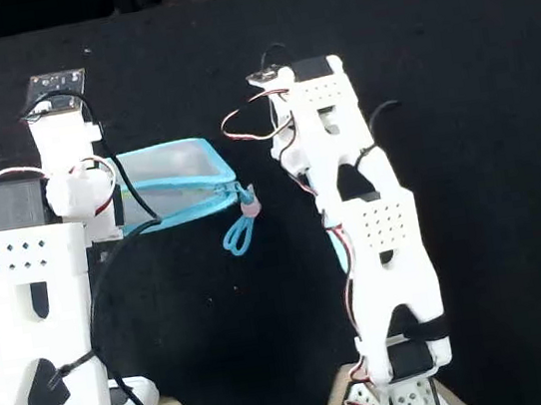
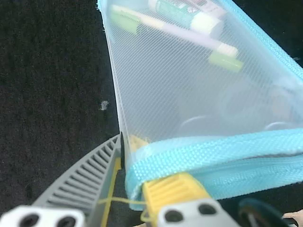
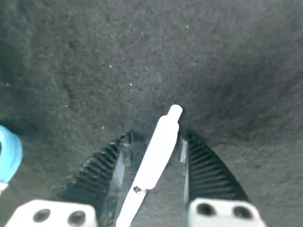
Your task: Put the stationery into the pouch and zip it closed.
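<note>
While the left gripper (image 2: 125,147) pinches a corner of the pouch (image 1: 170,171) by its zip, apparently to steady it left of centre in the overhead frame, the right gripper (image 3: 154,139) stands spread around a white pen (image 3: 163,137) on the tabletop (image 1: 485,82). Other stationery (image 2: 189,14) lies inside the pouch. Its zip loop (image 1: 240,234) trails toward the centre, and open tabletop stretches right.

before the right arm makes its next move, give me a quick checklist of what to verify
1. left claw shut on the pouch corner: ok
2. white pen between the right claw fingers: ok
3. right claw closed on the white pen: not ok, fingers apart
4. pouch mouth open enough for the white pen: cannot tell
5. glue stick and marker already inside the pouch: ok
</note>
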### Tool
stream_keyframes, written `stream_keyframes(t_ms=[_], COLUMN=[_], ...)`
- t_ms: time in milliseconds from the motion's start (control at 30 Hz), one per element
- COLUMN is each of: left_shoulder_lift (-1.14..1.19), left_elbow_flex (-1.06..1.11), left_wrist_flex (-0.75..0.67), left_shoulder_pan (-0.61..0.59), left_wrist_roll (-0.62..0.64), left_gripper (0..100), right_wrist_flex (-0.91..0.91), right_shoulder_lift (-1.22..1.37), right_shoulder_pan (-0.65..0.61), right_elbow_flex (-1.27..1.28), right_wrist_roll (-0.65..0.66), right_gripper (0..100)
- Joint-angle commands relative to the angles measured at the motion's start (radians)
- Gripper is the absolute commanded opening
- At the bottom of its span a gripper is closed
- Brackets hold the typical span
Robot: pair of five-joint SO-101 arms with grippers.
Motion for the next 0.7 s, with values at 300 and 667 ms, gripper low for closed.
stream_keyframes(t_ms=[300, 667], left_shoulder_lift=[0.012, 0.012], left_elbow_flex=[0.015, 0.015], left_wrist_flex=[0.0, 0.0], left_shoulder_pan=[0.002, 0.002], left_wrist_roll=[0.009, 0.009], left_gripper=[3, 3], right_wrist_flex=[0.028, -0.127], right_shoulder_lift=[-0.137, -0.318], right_shoulder_pan=[0.046, 0.091], right_elbow_flex=[0.005, 0.246], right_wrist_roll=[-0.152, -0.201], right_gripper=[1.0, 1.0])
